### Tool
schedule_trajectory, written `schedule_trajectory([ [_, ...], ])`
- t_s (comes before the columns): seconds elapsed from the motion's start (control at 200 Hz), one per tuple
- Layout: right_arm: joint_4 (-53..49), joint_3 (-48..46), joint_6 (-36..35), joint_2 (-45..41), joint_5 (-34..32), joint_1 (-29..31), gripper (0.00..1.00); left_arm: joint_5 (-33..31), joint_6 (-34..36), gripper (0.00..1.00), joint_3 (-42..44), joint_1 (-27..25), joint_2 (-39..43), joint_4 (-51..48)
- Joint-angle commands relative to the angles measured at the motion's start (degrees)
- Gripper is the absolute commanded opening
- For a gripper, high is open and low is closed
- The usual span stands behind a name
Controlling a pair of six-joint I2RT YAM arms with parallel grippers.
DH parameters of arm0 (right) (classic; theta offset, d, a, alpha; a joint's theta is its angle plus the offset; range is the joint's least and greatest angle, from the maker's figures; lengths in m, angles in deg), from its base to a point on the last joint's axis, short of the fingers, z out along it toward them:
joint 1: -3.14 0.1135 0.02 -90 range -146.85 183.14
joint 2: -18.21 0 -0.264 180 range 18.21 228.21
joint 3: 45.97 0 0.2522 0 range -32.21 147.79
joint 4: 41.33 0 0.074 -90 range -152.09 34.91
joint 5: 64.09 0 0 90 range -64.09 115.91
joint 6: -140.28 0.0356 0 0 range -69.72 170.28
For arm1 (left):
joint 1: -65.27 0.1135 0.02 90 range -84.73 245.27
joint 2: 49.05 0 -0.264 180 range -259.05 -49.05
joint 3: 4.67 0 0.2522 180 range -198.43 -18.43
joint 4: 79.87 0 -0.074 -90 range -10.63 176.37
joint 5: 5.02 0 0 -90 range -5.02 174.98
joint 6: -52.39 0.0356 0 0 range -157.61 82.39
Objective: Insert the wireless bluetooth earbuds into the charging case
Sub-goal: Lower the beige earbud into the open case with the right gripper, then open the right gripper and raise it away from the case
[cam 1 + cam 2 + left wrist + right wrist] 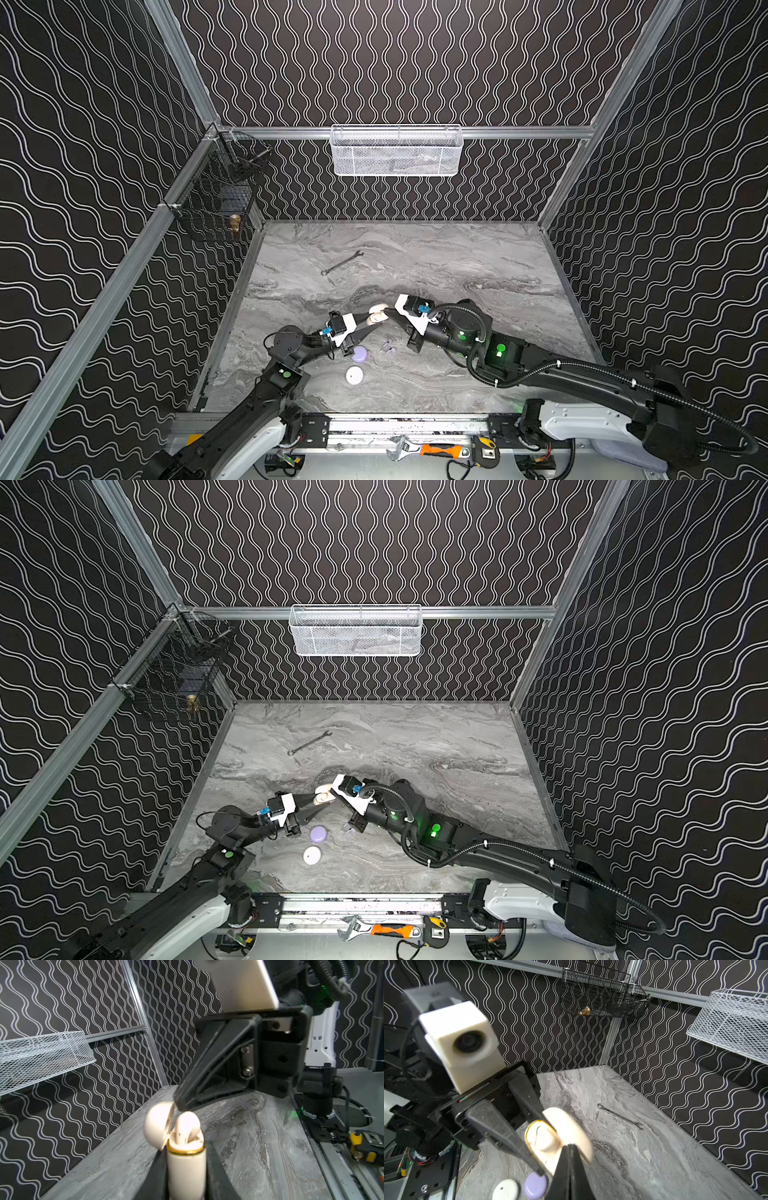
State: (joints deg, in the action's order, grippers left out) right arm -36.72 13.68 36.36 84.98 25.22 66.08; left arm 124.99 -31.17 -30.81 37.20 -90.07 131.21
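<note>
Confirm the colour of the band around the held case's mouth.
Gold band, cream case; clearest in left wrist view.

Grey marbled tabletop (457, 257): wrench (341, 262) toward back; lilac case (359, 354), white case (354, 375), lilac earbuds (388, 347) near front.

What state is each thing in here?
cream charging case: lid open, gripped.
earbud: standing in that case, head above rim.
left end effector: shut on cream charging case.
right end effector: shut, tip at the lid's edge.
lilac case: closed, on table.
white case: closed, on table.
lilac earbuds: loose on table.
wrench: lying flat.
</note>
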Motion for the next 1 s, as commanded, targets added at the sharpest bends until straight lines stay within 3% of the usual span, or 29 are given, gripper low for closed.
schedule_trajectory([
  [0.0,-1.57,1.47,1.37,0.88,2.22,0.19,0.05,1.8,1.1,0.0,-0.78,0.04,-0.15,-1.59],
  [0.245,-5.55,5.34,1.99,4.22,-0.95,2.38,0.05,0.81,-0.1,0.0,-1.75,0.08,-3.52,1.11],
  [0.475,-5.71,5.34,3.29,4.87,-7.04,3.51,0.06,-1.09,0.92,0.0,-2.28,0.04,-0.4,-2.2],
  [0.756,-6.1,7.96,6.89,1.58,-2.75,3.87,0.17,1.43,2.2,0.0,-1.23,0.1,0.54,-1.6],
  [0.996,-4.5,5.84,10.76,-3.18,-12.16,2.04,0.13,8.63,2.85,0.0,0.79,0.06,-2.41,6.55],
])
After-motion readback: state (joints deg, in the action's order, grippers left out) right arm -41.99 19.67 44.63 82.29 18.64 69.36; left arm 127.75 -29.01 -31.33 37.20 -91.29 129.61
